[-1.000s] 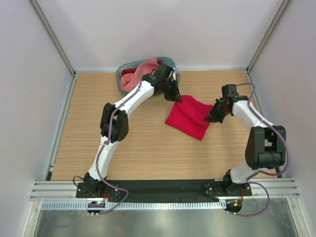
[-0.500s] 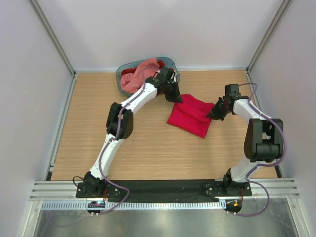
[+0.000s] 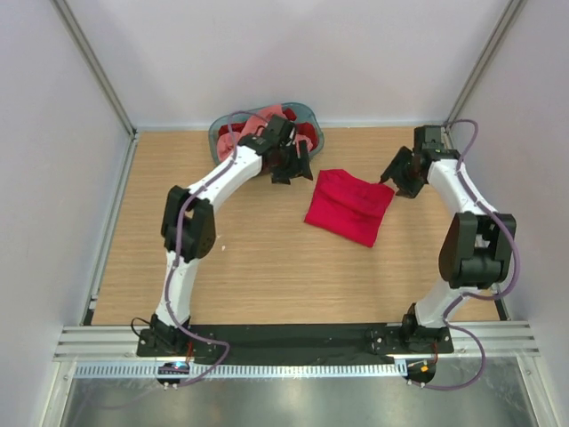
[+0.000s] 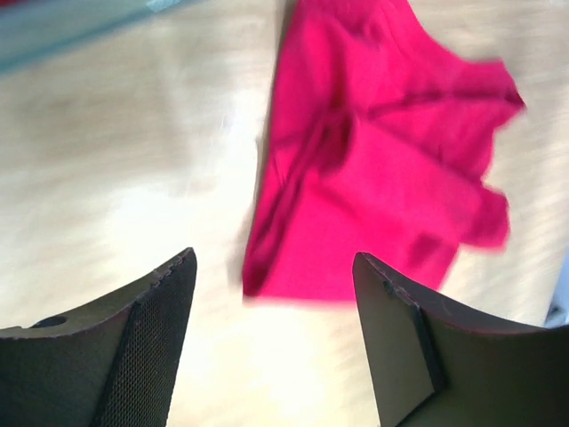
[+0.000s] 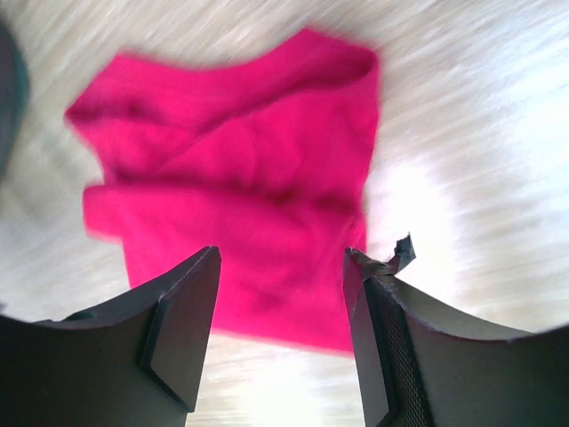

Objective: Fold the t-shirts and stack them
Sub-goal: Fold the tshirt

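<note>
Top external, left arm (image 3: 233, 169) half hides basket (image 3: 311, 114), left gripper (image 4: 276, 338), right gripper (image 5: 280, 329) both wide

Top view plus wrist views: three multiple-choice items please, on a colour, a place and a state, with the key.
1. The basket is: A grey-blue; B yellow; C white.
2. The crimson shirt lies: A in the basket; B on the table; C over an arm.
3. The left gripper and right gripper are: A both shut on the shirt; B both open; C one open, one shut.
Key: A, its rim is grey-blue; B, it lies folded on the wood, apart from the basket; B, both wrist views show jaws apart with nothing between.
</note>
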{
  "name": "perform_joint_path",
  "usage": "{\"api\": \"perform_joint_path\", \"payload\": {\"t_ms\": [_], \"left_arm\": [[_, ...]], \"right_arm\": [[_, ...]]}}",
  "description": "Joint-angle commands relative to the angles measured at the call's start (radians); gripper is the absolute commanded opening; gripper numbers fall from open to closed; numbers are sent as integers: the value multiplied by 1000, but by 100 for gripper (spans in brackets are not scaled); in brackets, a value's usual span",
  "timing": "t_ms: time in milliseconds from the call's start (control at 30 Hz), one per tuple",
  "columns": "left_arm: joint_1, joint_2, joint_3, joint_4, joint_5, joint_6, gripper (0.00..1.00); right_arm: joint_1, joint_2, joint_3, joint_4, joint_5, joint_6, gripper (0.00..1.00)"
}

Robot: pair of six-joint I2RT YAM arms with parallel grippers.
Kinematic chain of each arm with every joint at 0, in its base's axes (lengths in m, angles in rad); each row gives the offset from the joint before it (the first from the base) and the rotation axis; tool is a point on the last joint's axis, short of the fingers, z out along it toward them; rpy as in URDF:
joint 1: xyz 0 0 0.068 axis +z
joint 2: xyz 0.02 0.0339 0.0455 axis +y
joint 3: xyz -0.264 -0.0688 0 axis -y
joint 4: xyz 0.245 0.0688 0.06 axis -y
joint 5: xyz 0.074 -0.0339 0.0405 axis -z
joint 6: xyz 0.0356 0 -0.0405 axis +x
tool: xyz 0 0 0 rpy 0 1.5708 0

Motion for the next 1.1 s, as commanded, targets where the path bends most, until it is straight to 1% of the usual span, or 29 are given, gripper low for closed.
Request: {"api": "perform_joint_path", "payload": {"t_ms": [0, 33, 67, 100, 133, 167, 200, 233, 267, 300, 333, 367, 467, 567, 600, 800, 867, 933, 967, 1000, 1033, 1067], "left_arm": [[-3, -189, -115, 0, 7, 50, 70], [-6, -249, -149, 0, 32, 53, 68], [-7, -277, -189, 11, 44, 55, 67], [-13, -330, -250, 11, 58, 59, 66], [-14, -330, -282, 11, 58, 61, 65], [-18, -376, -312, 9, 73, 64, 65], [-18, -398, -335, -2, 84, 66, 65], [-20, -421, -399, -5, 95, 69, 64], [-21, -471, -428, -6, 101, 72, 64], [-21, -496, -460, -11, 109, 73, 64], [-21, -520, -485, -12, 110, 73, 64], [-21, -565, -531, -15, 112, 73, 64], [-21, -620, -594, -28, 113, 79, 64], [-21, -666, -623, -54, 107, 92, 64], [-21, -682, -628, -63, 103, 99, 64], [-21, -725, -637, -94, 90, 107, 64], [-21, -732, -634, -101, 87, 107, 64], [-21, -738, -631, -111, 87, 110, 64], [-21, -740, -630, -112, 84, 109, 64], [-21, -745, -630, -121, 86, 109, 64], [-23, -754, -634, -123, 87, 101, 64], [-23, -758, -642, -121, 92, 98, 64]], "right_arm": [[140, -112, 3, -162, 116, -35, 64], [176, -140, -10, -165, 133, -5, 64], [250, -149, -26, -162, 144, 59, 63], [288, -152, -43, -166, 158, 87, 63], [320, -148, -47, -166, 177, 113, 63], [375, -140, -57, -168, 219, 170, 63], [395, -134, -73, -171, 234, 196, 62], [413, -125, -81, -163, 244, 221, 62], [429, -109, -86, -147, 254, 236, 61], [456, -99, -87, -143, 300, 264, 61], [464, -88, -86, -133, 314, 269, 60], [466, -56, -80, -117, 323, 275, 59], [472, -11, -58, -93, 363, 259, 59], [472, 44, -31, -67, 374, 223, 58], [472, 75, -8, -64, 385, 210, 58], [470, 139, 69, -45, 425, 170, 58], [443, 190, 103, -42, 428, 144, 58], [411, 258, 190, -48, 440, 112, 59], [367, 282, 233, -53, 428, 86, 59], [343, 309, 314, -44, 426, 54, 59], [328, 360, 357, -19, 434, 20, 59], [294, 401, 458, -18, 411, -47, 59]]}}
